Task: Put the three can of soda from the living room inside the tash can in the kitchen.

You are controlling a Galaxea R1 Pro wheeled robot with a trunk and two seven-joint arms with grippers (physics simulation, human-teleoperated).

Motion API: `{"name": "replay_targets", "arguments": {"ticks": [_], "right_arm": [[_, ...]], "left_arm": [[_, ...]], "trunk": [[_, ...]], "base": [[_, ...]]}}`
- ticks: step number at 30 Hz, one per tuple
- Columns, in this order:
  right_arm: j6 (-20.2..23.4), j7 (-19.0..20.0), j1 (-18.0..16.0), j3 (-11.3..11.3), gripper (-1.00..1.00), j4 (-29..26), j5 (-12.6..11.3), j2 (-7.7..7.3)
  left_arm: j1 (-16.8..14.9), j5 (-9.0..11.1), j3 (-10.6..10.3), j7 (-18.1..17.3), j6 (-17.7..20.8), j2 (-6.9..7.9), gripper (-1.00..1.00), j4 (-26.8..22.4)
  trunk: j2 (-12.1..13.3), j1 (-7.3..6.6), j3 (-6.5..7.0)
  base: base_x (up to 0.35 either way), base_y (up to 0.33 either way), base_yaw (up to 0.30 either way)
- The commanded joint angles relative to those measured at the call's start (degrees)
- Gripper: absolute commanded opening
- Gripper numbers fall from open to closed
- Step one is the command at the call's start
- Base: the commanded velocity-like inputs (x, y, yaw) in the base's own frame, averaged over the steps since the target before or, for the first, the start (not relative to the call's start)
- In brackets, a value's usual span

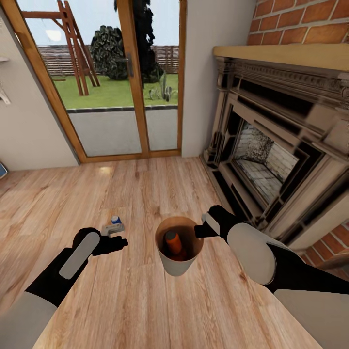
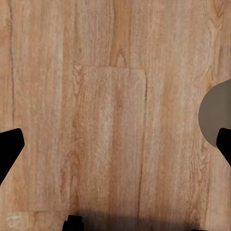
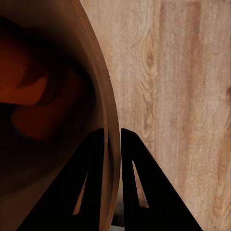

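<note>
Ahead of you stand the wood-framed glass doors (image 1: pixel 114 77) onto a lawn, and to your right the dark carved fireplace (image 1: pixel 276 145) under its red-brick chimney (image 1: pixel 300 22); the light wood plank floor (image 1: pixel 145 194) between them lies open. A dark blue soda can (image 1: pixel 116 220) stands upright on the floor beside a small grey object (image 1: pixel 112 229), just beyond your left gripper (image 1: pixel 121 243).

The pale grey tapered bin (image 1: pixel 177 265) is held off the floor between your arms, rim up and long axis near vertical, its orange-brown inside showing. Two bright orange soda cans lie in it, one leaning with its grey top towards the far wall.

Your right arm reaches in from the right, forearm angled towards the bin, and the right gripper (image 3: pixel 111 139) has its fingers clenched on the bin's rim, one inside the wall and one outside. Your left arm stretches forward, its fingers (image 2: pixel 9 147) spread wide apart, released, over bare planks.
</note>
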Motion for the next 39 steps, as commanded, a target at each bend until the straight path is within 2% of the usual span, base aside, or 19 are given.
{"name": "replay_targets", "arguments": {"ticks": [1,10,26,39], "right_arm": [[0.0,0.3,0.0,-1.0,-1.00,0.0,-1.1,0.00],[0.0,0.3,0.0,-1.0,-1.00,0.1,-1.1,0.00],[-0.1,0.3,1.8,-0.2,-1.00,-0.2,-0.8,0.00],[0.0,0.3,1.8,-0.1,-1.00,-0.2,-0.8,0.00]], "left_arm": [[0.0,0.0,0.0,0.0,0.0,0.00,1.00,0.0],[0.0,0.0,0.0,0.0,0.0,0.00,1.00,0.0],[0.0,0.0,0.0,0.1,0.0,0.00,1.00,0.0],[0.0,0.0,0.0,0.1,0.0,0.00,1.00,0.0]], "trunk": [[0.0,0.00,0.10],[0.0,0.00,0.82],[0.0,0.00,1.09],[0.0,0.00,2.17]], "base": [[0.000,0.000,0.000],[0.000,0.000,0.000],[0.000,0.000,0.000],[0.000,0.000,0.000]]}}
